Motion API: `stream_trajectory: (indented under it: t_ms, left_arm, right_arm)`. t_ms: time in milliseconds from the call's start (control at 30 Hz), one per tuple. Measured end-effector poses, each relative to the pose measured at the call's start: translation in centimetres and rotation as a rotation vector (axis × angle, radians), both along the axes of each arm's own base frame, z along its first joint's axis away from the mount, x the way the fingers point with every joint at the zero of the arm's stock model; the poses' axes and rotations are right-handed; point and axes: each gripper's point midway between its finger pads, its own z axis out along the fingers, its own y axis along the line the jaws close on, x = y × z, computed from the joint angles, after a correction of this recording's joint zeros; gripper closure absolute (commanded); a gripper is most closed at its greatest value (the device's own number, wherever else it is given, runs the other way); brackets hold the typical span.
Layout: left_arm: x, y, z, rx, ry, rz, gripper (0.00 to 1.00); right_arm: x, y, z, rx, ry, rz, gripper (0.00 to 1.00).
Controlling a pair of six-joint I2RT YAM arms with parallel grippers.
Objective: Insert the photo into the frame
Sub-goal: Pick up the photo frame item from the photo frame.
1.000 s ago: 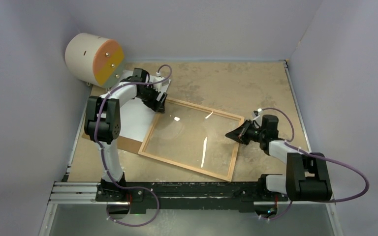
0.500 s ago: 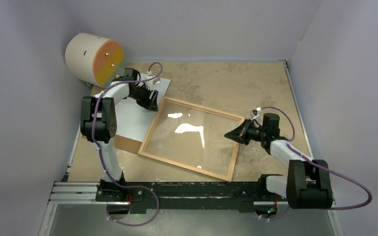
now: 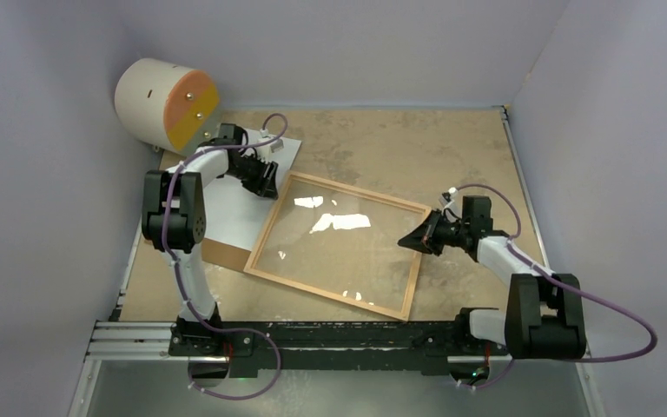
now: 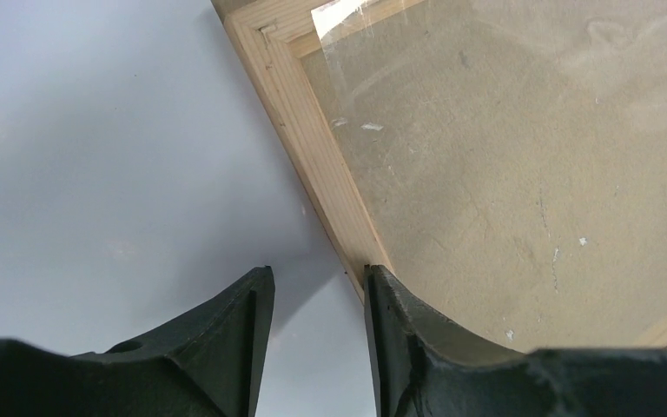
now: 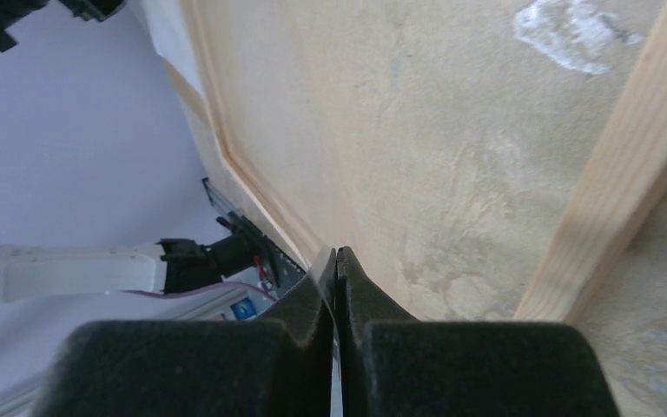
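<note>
Large white-backed rectangular photo print [image 3: 230,217] lies face-down, flat on the brown fibreboard backing sheet [image 3: 221,254], just left of the thin light-wood frame with clear pane [image 3: 326,294]. The frame lies flat and skewed at mid-table, nothing in it yet.

Left gripper [image 3: 265,184] is low over the photo's right edge, beside the frame's left rail near the far corner. In the wrist view its fingertips [image 4: 317,278] stand part-way apart with only white sheet between them and no grip visible.

Right gripper [image 3: 402,241] has its fingers pressed together, holding the edge of the clear pane, with the tip at the frame's right rail.

Photo likely thin, light, floppy, glossy-slick, and quick to crease. Lying flat, it gives no edge for a top pinch. Best bet is to drag or lift the edge nearest the frame, then pinch the white border. The frame looks stiff and light, so it may skid; the pane is fragile.
</note>
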Motion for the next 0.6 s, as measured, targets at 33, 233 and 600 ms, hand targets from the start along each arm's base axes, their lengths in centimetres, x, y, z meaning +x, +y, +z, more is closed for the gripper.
stream_trajectory:
  t_ms: [33, 233, 600]
  left_arm:
    - [0.0, 0.0, 0.0, -0.002, 0.000, -0.001, 0.58]
    - [-0.2, -0.3, 0.0, -0.016, -0.002, -0.015, 0.60]
    - [-0.6, -0.9, -0.1, -0.050, -0.005, -0.035, 0.64]
  right_arm:
    - [0.2, -0.2, -0.4, -0.023, 0.005, 0.003, 1.00]
    - [0.5, -1.2, -2.8, -0.117, 0.062, 0.000, 1.00]
    - [0.2, -1.2, -5.0, -0.167, 0.155, 0.019, 1.00]
